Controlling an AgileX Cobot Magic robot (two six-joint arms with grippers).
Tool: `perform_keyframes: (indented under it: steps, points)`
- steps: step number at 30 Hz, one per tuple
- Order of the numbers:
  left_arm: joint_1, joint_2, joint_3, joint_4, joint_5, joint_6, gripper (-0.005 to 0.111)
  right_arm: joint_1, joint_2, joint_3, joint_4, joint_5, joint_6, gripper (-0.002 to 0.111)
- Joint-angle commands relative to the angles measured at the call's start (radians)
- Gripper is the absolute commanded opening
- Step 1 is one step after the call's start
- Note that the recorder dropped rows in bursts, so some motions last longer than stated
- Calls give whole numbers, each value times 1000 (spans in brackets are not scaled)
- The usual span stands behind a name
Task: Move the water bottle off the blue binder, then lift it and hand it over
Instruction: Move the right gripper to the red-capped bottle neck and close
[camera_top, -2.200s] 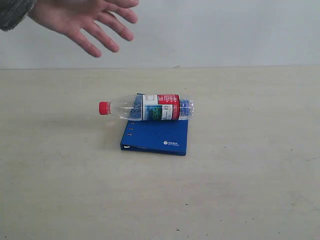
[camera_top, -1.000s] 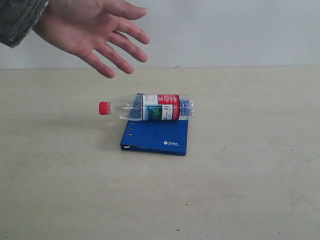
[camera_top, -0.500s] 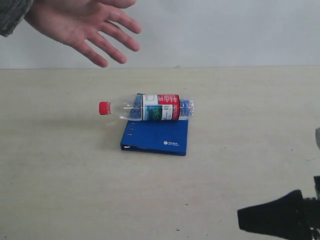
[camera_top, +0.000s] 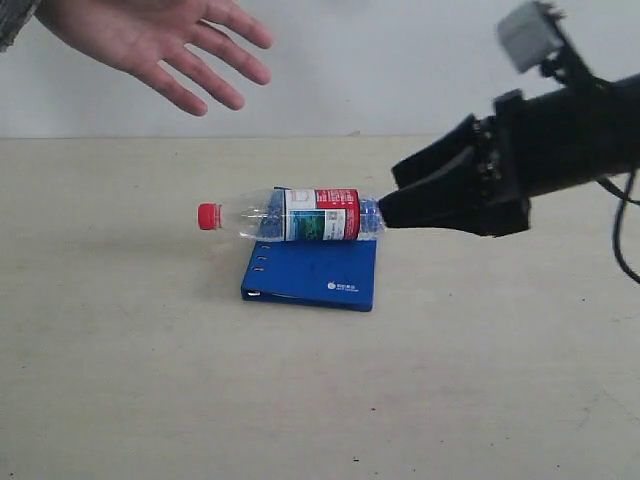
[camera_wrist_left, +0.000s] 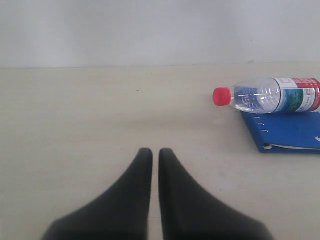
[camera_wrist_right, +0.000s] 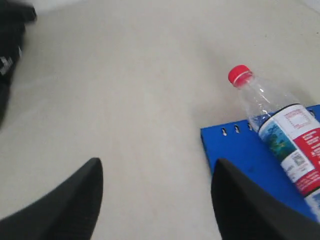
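The water bottle (camera_top: 300, 215) lies on its side across the far edge of the blue binder (camera_top: 315, 278), with its red cap (camera_top: 208, 216) jutting past the binder's left side. My right gripper (camera_top: 392, 196) hovers open well above the table, not touching the bottle. In the right wrist view the open gripper (camera_wrist_right: 157, 167) frames bare table, and the bottle (camera_wrist_right: 282, 130) and binder (camera_wrist_right: 240, 152) lie beside one finger. My left gripper (camera_wrist_left: 151, 152) is shut and empty, well above the table, well away from the bottle (camera_wrist_left: 270, 95) and binder (camera_wrist_left: 292, 131).
A person's open hand (camera_top: 165, 40) hovers palm-out above the table's far left. A pale wall (camera_top: 400, 60) backs the beige table (camera_top: 150, 380). A dark part of the other arm (camera_wrist_right: 11, 45) shows at the edge of the right wrist view.
My right arm has swung up from the lower right corner toward the bottle. The hand has shifted slightly. Bottle and binder have not moved.
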Motion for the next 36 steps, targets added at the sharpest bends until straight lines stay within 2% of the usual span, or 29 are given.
perform_keyframes:
  steps: [1, 4, 9, 14, 18, 36]
  points:
    - [-3, -4, 3, -9, -12, -3, 4, 144, 125, -176, -202, -236, 10, 57]
    - [-3, -4, 3, -9, -12, -3, 4, 203, 234, -233, -200, -344, 17, 57]
    - [-3, -4, 3, -9, -12, -3, 4, 260, 357, -271, -206, -445, -45, 74]
    - [-3, -4, 3, -9, -12, -3, 4, 306, 416, -298, -85, -578, -146, 74]
    - [-3, -4, 3, -9, -12, -3, 4, 338, 463, -378, 19, -574, -194, 74]
    - [-3, -4, 3, -9, -12, -3, 4, 391, 763, -812, 74, -542, -139, 74]
